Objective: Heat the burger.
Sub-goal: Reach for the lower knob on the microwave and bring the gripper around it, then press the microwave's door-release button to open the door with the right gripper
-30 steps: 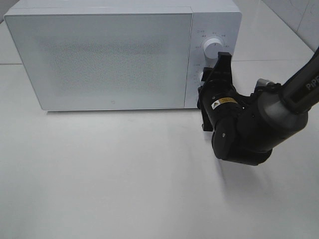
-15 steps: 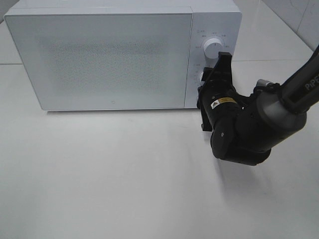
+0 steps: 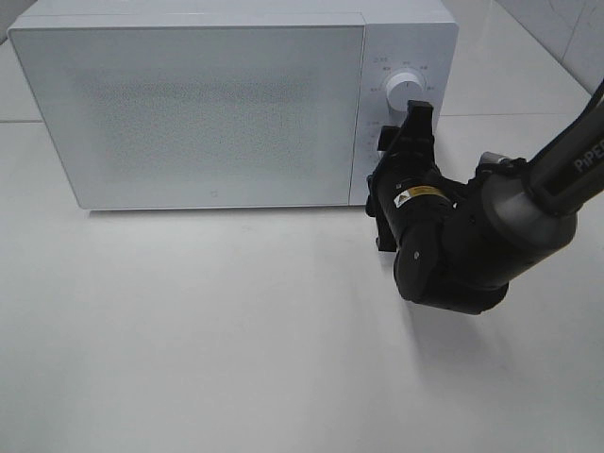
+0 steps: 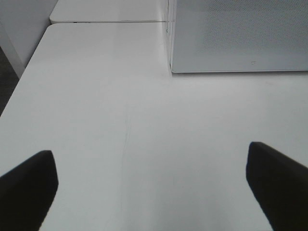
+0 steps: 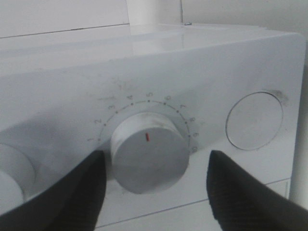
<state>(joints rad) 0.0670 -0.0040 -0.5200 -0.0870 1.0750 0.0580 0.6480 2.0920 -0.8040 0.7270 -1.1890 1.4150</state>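
Since a second ago the right tool [image 3: 403, 126] has slid slightly along the control panel of the microwave [image 3: 208, 104] toward the door, and it now covers the lower knob, which showed beside it before. Its jaws have also spread.

In the right wrist view the two dark fingers [image 5: 72, 197] stand one on each side of that lower knob [image 5: 149, 154]. A thin gap shows on either side, so the tool is open around the knob and not clamped on it. The knob's red mark points toward the 5 on the numbered scale printed around it. Beside the knob on the same panel is a flat round button [image 5: 253, 121].

Seen from the high camera, the upper knob [image 3: 404, 89] sits free just above the tool's tip. The black right arm [image 3: 472, 245] reaches in over the worktop [image 3: 189, 330] in front of the microwave's panel end.

The left tool [image 4: 151, 168] hovers over the worktop in front of the microwave's door end. Its jaws are wide apart with nothing between them.

The microwave door is shut and its front is frosted. The burger shows in no view, so I cannot tell where it lies relative to either tool.
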